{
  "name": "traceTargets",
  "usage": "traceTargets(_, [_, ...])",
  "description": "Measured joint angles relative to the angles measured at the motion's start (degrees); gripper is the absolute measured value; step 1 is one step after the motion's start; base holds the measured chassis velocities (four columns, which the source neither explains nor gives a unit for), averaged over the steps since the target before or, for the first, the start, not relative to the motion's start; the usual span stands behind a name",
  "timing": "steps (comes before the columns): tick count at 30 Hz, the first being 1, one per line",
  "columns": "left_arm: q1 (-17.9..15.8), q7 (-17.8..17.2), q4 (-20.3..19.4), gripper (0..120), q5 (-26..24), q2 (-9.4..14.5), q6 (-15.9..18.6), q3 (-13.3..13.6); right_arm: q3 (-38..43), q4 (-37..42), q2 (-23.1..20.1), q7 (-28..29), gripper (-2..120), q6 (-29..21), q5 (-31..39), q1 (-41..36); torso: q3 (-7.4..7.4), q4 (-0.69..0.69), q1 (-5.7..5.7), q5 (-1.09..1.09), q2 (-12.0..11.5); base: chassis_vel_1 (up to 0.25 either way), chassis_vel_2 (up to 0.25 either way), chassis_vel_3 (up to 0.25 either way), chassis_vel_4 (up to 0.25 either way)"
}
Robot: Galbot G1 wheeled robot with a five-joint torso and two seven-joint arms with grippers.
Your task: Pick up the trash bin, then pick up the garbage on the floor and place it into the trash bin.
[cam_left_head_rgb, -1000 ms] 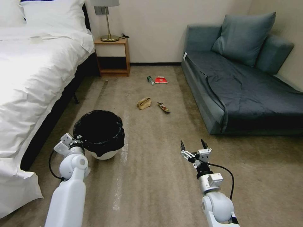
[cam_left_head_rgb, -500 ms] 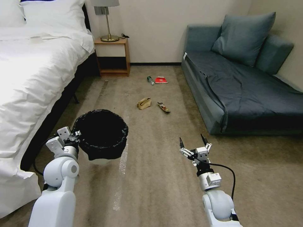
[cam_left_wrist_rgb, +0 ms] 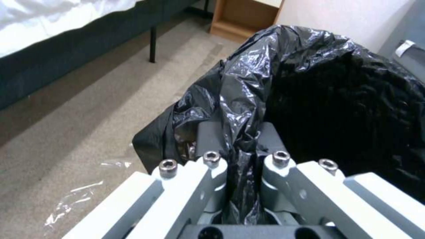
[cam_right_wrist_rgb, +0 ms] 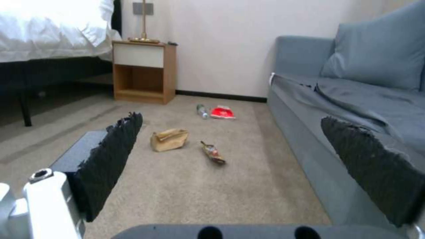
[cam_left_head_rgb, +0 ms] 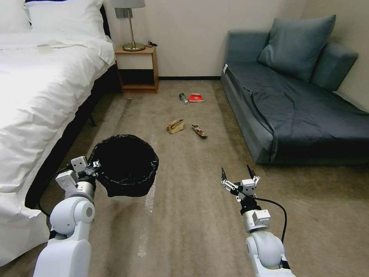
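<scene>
My left gripper (cam_left_head_rgb: pixel 94 168) is shut on the left rim of the trash bin (cam_left_head_rgb: pixel 127 165), pinching the black liner bag; the bin hangs tilted just above the carpet. The left wrist view shows the fingers (cam_left_wrist_rgb: pixel 208 136) clamped on the crinkly liner of the bin (cam_left_wrist_rgb: pixel 336 99). My right gripper (cam_left_head_rgb: pixel 236 171) is open and holds nothing, low over the carpet. The garbage lies farther ahead: a tan paper bag (cam_left_head_rgb: pixel 175 125) (cam_right_wrist_rgb: pixel 169 140), a snack wrapper (cam_left_head_rgb: pixel 199 131) (cam_right_wrist_rgb: pixel 212 153), a red packet (cam_left_head_rgb: pixel 196 98) (cam_right_wrist_rgb: pixel 222 112) and a small bottle (cam_left_head_rgb: pixel 183 97) (cam_right_wrist_rgb: pixel 202 111).
A white bed (cam_left_head_rgb: pixel 42 100) runs along the left, with a wooden nightstand (cam_left_head_rgb: pixel 137 69) and a lamp at its head. A blue-grey sofa (cam_left_head_rgb: pixel 300 111) fills the right side. Open carpet lies between them, with a clear plastic scrap (cam_left_head_rgb: pixel 149 200) under the bin.
The left arm has raised the trash bin off the carpet. The right gripper has shifted only slightly.
</scene>
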Motion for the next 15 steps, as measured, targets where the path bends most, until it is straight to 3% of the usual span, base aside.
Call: traceTargets(15, [0.13,-0.47,1.32,4,0.65,-1.13,-1.23,1.03,0.4,-0.31,0.24,-0.5,100,0.19,0.76,-0.53,0.0,0.0,0.0,-0.01,0.0,-0.009,0.007,0.01,-0.007])
